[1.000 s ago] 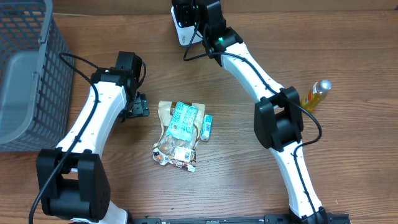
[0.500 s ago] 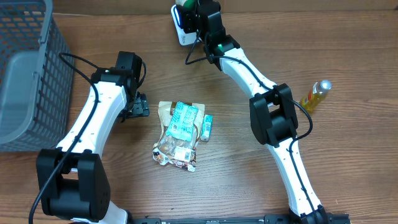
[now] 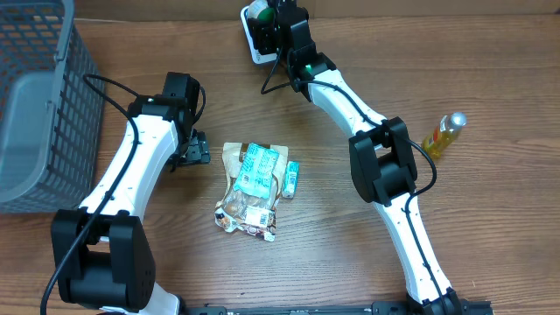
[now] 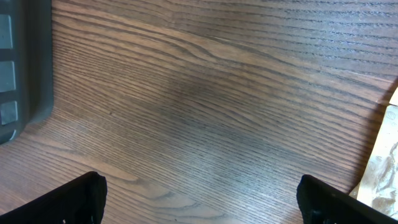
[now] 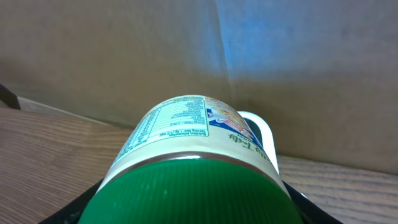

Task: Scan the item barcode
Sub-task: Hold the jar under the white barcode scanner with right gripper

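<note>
The jar is far up the table from the pile of snack packets, at the back edge and slightly to the right of it. The right gripper is clamped on it. In the right wrist view the ribbed green lid fills the bottom of the picture, with dark fingers at both lower sides. The cream printed label faces upward, with fine text on one side and a colour picture on the other, but the barcode cannot be made out. The jar is held over the white scanner, whose rounded white edge shows behind its right shoulder; whether the two touch is unclear. The left gripper hangs just left of the pile with its jaws spread wide and nothing between them — only bare wood grain lies under it, and the pale corner of a packet shows at the edge of its view. A small teal packet lies against the pile's right side. A grey basket stands well to the left of the pile, and a yellow bottle well to the right.
</note>
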Available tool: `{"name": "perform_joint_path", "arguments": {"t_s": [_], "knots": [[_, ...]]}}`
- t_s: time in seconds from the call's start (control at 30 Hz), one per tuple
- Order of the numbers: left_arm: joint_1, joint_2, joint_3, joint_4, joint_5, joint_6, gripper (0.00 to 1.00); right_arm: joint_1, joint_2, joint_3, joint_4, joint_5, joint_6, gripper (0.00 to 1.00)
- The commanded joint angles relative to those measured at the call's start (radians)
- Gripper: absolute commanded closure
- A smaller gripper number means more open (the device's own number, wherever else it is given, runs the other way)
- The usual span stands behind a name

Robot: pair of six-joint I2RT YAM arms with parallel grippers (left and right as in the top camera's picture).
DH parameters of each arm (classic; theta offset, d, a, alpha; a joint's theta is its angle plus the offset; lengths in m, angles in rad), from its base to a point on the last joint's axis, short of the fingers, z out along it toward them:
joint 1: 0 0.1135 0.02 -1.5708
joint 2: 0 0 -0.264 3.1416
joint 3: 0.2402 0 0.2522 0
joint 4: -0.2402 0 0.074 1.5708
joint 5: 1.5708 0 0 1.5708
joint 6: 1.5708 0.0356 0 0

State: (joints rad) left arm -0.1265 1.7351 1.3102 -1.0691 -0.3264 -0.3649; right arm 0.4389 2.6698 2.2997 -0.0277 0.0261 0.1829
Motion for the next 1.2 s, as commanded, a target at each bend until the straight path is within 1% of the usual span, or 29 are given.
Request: {"name": "perform_joint_path", "arguments": {"t_s": [0.0, 0.1, 0.17, 0.3, 0.37, 0.73, 0.97, 1.17], "knots": [[0.002, -0.019, 0.018, 0.001, -0.013, -0.014, 0.0, -0.001, -0.037, 0.02, 0.035, -0.013, 0.002, 0.68], [0.002, -0.019, 0.018, 0.001, -0.013, -0.014, 0.0, -0.002, -0.044, 0.02, 0.061, -0.013, 0.002, 0.68], [0.002, -0.019, 0.018, 0.001, -0.013, -0.013, 0.01, -0.003, -0.044, 0.02, 0.043, -0.013, 0.002, 0.69], [0.002, -0.019, 0.018, 0.001, -0.013, -0.014, 0.0, -0.002, -0.044, 0.02, -0.079, -0.022, 0.002, 0.72], [0.002, -0.019, 0.018, 0.001, -0.013, -0.013, 0.0, -0.002, -0.044, 0.02, -0.129, -0.06, 0.003, 0.76], [0.002, -0.019, 0.018, 0.001, -0.013, -0.013, 0.01, -0.002, -0.044, 0.02, -0.409, -0.054, 0.002, 0.77], [0.002, -0.019, 0.018, 0.001, -0.013, -0.014, 0.01, -0.003, -0.068, 0.021, -0.443, -0.054, 0.002, 0.77], [0.002, -0.019, 0.018, 0.001, -0.013, -0.014, 0.0, -0.003, -0.21, 0.021, -0.448, 0.006, -0.002, 0.76]]}}
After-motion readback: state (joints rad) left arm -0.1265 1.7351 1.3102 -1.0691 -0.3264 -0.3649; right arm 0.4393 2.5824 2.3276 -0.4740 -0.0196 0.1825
